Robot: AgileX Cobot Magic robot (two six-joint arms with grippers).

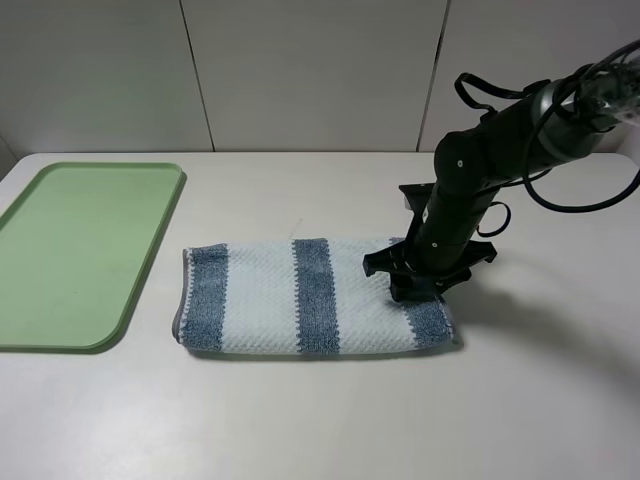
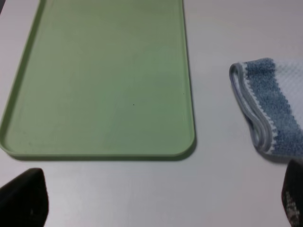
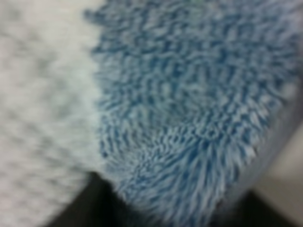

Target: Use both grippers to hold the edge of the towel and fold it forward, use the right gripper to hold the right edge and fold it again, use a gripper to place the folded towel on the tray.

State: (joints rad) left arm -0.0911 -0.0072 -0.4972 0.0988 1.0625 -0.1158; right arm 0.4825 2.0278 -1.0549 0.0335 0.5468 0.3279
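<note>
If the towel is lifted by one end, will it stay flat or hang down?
Likely it hangs limp: the towel is soft terry in folded layers. The layers may part, as its hem shows two loose stacked edges. Its rough pile should resist slipping.

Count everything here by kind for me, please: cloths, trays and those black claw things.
Towels: 1, the towel, striped blue and white, lying folded.
Trays: 1, the tray, green, nothing on it.
Grippers: 2, the right gripper down on the towel's right end, and the left gripper, seen only as two dark fingertips in its own wrist view.
Total: 4
</note>
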